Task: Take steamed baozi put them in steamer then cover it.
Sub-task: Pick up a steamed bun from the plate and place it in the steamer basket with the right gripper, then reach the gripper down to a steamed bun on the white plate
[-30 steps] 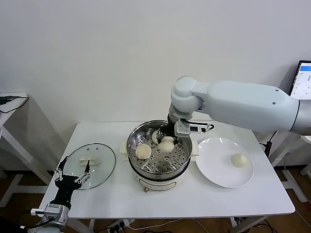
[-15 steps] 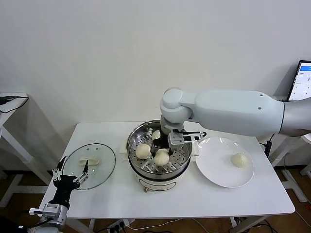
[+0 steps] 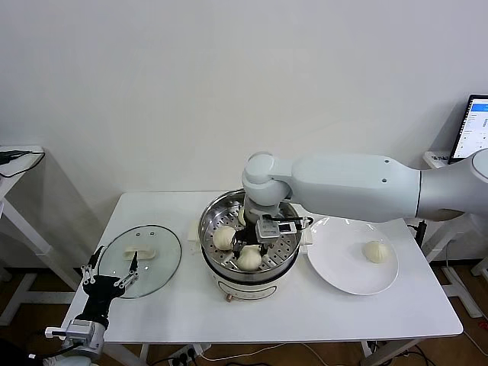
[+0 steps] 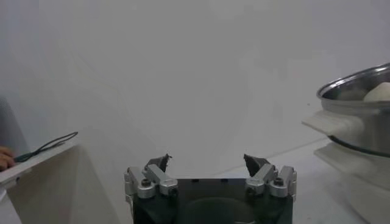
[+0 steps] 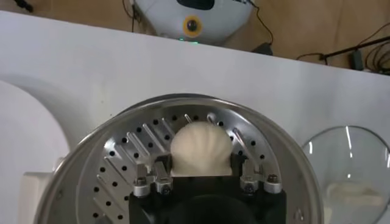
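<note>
The right gripper (image 3: 252, 245) pinches a pleated cream-white bun (image 3: 249, 259) low on the shiny steel steamer's (image 3: 215, 210) perforated tray; placing underway, I'd say. Next: release, then fetch the plate's last bun (image 3: 375, 251).

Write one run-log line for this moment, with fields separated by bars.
right claw: shut on baozi, low over steamer tray | left claw: open, idle beside cover | plate: one bun left

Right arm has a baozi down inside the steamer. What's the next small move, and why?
Probably open the right gripper and lift clear: its fingers hold a baozi low over the perforated tray of the steamer, and another waits on the plate.
</note>
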